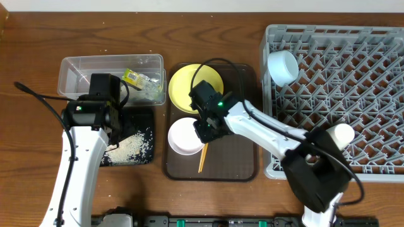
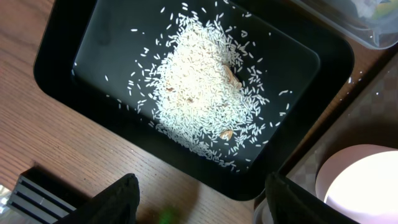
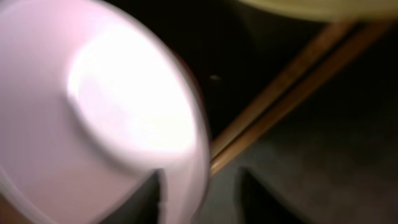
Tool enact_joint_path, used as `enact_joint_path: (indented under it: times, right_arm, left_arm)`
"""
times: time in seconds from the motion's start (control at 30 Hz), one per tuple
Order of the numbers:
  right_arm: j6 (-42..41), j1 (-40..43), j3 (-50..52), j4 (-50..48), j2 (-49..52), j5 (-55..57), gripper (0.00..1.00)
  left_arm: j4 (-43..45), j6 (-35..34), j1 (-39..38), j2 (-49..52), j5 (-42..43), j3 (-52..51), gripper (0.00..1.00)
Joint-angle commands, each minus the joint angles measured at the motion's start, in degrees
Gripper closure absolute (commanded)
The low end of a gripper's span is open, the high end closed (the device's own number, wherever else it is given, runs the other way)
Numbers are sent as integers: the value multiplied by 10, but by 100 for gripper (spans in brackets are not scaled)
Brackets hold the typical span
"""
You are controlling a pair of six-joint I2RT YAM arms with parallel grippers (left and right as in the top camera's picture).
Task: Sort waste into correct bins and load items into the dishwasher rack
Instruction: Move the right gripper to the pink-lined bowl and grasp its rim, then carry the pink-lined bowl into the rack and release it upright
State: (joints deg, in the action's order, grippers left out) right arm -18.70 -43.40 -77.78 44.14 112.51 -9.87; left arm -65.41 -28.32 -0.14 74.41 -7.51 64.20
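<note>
Though laden with dishwasher rack point(image 1: 369, 94), brown wood table point(image 1: 25, 151).

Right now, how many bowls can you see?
2. The light blue bowl sits in the dishwasher rack, near its far left corner. The white bowl is on the brown tray, beside the chopsticks. None seems hidden.
</note>
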Motion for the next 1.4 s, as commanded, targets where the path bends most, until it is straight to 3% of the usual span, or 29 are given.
enact_joint_path:
  times: [0.0,0.2,0.37,0.63,0.8,0.93,1.13,1.37]
  right_arm:
    - [-49,0,0,2,16,16,75]
    - [-49,23,-2,6,-10,61,99]
    - [-48,69,-2,21,-85,142,99]
    - [10,180,-2,33,-224,151,99]
    - [122,264,-2,16,-273,226,99]
    - [194,308,-2,-8,-274,370,99]
    - [241,346,-2,-131,-254,629,99]
    - [383,380,-2,-297,-201,710,99]
  left_arm:
    - [-2,-3,2,1,-9,-2,32]
    - [-5,-3,2,1,-7,-2,32]
    - [-5,-3,2,1,-7,-2,32]
    - [-5,-3,2,1,-6,-2,32]
    - [-5,-3,2,1,-5,-2,32]
    - [-5,-3,2,1,-5,-2,32]
    - [-4,-3,2,1,-5,-2,32]
    - [-4,-3,2,1,-5,-2,32]
